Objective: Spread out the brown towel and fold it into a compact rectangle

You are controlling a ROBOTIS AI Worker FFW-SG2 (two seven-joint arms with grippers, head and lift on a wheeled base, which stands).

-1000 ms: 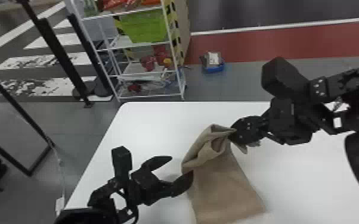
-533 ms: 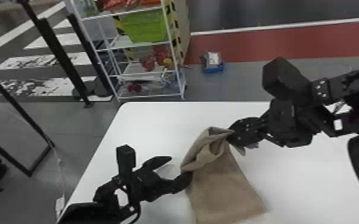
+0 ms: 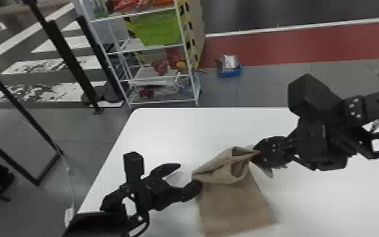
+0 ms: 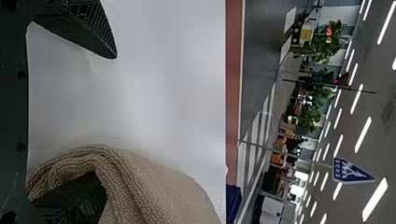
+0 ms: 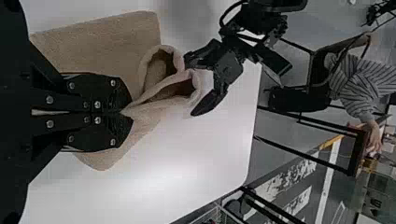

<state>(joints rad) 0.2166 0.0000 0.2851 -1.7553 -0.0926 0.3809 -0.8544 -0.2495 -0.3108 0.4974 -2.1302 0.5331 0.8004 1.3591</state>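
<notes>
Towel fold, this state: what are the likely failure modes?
The left gripper is open, the towel merely draped over one finger, so the cloth may slide off during a lift. The right gripper pinches it at the fingertips; a hard pull might slip it loose. The loops bunched between the grippers could get folded in as creases.

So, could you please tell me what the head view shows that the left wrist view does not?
Head view: the right pincer gripping a raised fold of the towel, and beyond the table, white wire shelving with a green bin.

Left wrist view: a blue sign, ceiling lights and green plants.

Both: the brown towel, the white table, the red floor strip and the left pincer, its fingers apart, one of them at the towel.
</notes>
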